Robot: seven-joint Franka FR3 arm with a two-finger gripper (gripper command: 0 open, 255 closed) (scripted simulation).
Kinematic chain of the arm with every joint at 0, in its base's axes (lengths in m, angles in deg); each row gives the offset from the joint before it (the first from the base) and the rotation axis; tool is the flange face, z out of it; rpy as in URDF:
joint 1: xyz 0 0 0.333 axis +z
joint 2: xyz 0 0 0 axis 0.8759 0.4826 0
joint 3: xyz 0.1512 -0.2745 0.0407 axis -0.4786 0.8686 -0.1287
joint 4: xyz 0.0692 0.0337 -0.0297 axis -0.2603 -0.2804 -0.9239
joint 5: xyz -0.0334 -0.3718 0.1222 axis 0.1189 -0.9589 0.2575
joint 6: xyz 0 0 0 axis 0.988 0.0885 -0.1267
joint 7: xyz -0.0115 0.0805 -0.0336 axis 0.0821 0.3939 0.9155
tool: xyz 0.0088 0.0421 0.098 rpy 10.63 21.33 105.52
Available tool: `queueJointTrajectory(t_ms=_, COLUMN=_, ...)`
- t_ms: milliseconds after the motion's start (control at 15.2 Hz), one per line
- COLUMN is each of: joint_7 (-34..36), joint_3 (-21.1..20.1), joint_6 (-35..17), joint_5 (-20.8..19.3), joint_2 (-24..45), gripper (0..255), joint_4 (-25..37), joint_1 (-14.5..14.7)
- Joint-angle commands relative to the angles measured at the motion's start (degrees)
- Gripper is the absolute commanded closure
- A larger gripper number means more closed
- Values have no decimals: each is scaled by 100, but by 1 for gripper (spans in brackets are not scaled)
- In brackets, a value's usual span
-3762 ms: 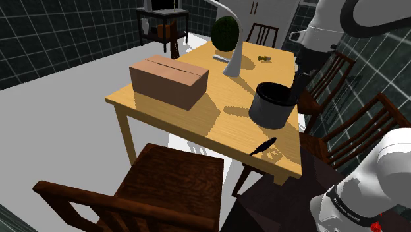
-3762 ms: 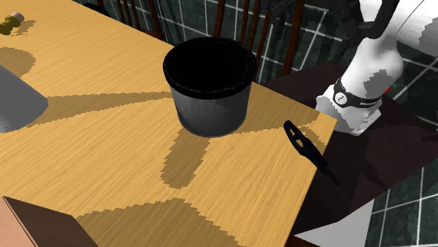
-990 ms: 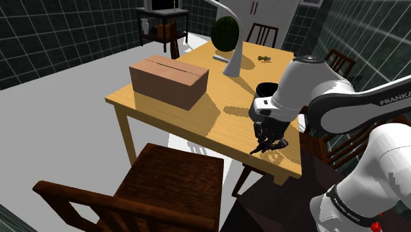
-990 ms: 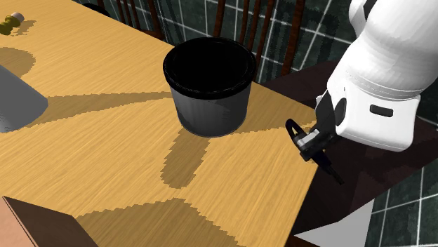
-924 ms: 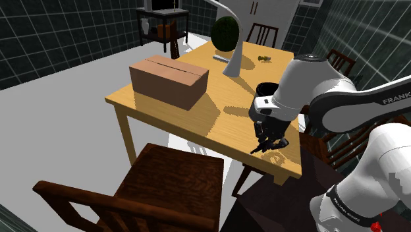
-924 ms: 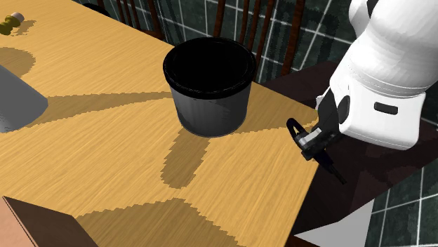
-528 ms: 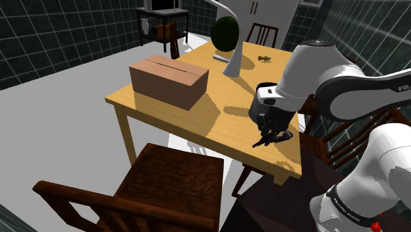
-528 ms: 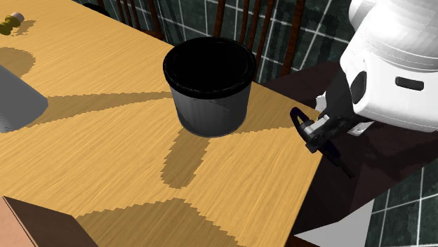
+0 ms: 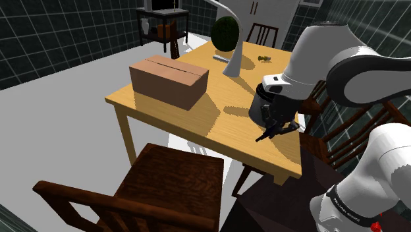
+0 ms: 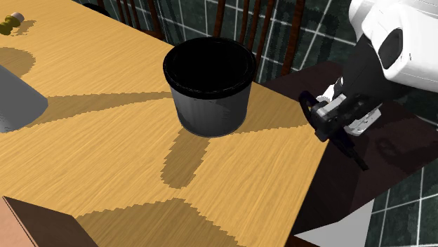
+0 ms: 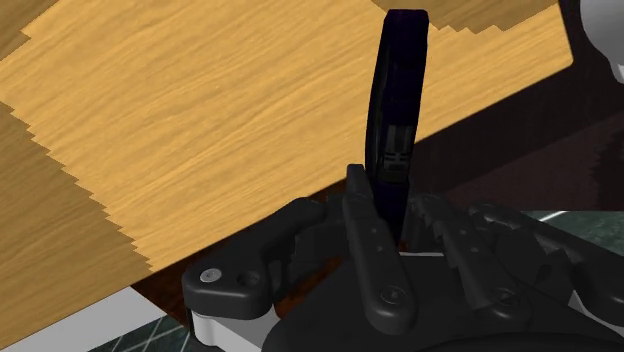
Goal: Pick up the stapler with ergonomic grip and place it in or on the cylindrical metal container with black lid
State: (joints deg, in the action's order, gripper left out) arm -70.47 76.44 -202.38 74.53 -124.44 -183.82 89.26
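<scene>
Now the mostly black two-finger end effector (image 9: 277,129) is clamped on the slim black stapler (image 9: 265,137), its fingers pressing the body from both sides. In the wrist view the fingers (image 11: 366,205) clasp one end of the stapler (image 11: 400,80), and the rest of it juts straight out past them over the light wooden worktop (image 11: 200,120), close to its edge.

From the second exterior view, the end effector (image 10: 331,118) hangs off that view's right of the dark grey cylindrical container with a black rim (image 10: 210,105), apart from it and no higher than its rim. The stapler (image 10: 351,151) slants down towards that view's right, one end near the corner of the worktop (image 10: 105,140) and the other over the dark stand beyond it. It touches neither the wood nor the container. The container stands upright near that corner with its mouth open.

Seen from the shoulder view, the white arm bends down in front of the container (image 9: 257,109) and covers most of it. Farther along the worktop (image 9: 197,125) lies a closed brown cardboard box (image 9: 168,80). Behind it stand a grey lamp with a curved neck (image 9: 234,62) and a dark green ball-shaped plant (image 9: 226,31). A dark wooden chair (image 9: 164,191) stands at the near side.
</scene>
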Motion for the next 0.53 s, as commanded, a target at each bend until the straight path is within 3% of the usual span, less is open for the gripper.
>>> queueJointTrajectory(t_ms=0, joint_7=5, joint_3=-22, joint_6=211, joint_5=20, joint_2=-80, gripper=255, joint_4=128, joint_1=10)
queueJointTrajectory(t_ms=462, joint_7=0, joint_3=-71, joint_6=837, joint_5=65, joint_2=-264, gripper=255, joint_4=571, joint_1=27)
